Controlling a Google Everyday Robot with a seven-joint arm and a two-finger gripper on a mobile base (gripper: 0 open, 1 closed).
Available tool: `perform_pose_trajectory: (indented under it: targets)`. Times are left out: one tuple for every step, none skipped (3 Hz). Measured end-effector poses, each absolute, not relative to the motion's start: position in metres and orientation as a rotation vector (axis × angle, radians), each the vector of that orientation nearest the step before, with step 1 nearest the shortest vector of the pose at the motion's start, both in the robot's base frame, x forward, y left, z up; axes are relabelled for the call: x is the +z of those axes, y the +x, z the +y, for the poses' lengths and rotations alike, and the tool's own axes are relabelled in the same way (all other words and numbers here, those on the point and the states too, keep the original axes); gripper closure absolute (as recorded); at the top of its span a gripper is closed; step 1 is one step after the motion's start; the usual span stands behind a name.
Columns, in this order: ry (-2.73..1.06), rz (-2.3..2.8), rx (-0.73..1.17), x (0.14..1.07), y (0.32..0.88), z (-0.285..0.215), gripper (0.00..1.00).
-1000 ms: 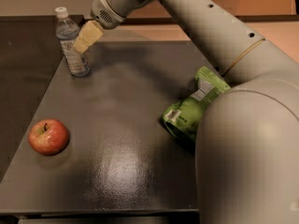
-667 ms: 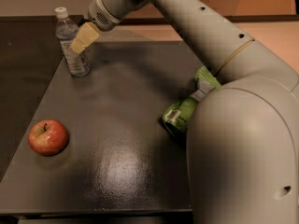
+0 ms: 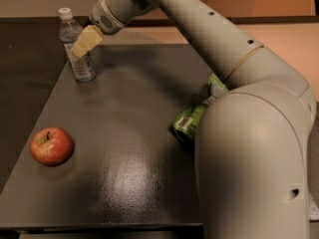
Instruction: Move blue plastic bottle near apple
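Reaching: gripper (image 3: pixel 85 41), upper left, overlapping the upright blue plastic bottle (image 3: pixel 82 67)
Grip: open, not clamped
Heading: apple (image 3: pixel 51 146) lies lower left, well apart

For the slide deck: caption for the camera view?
Claw at the upright blue plastic bottle, far-left on the table; apple sits front-left.
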State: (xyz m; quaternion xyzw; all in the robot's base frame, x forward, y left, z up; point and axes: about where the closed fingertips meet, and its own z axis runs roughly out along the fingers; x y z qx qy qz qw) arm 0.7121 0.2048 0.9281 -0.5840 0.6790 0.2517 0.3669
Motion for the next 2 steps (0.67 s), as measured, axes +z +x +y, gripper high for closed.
perform_pose_trajectory:
  targets:
    - [-1.516,1.737,0.668,0.9284,0.709,0.2068,0.18]
    - [-1.531,1.729,0.681,0.93,0.7032,0.2044,0.41]
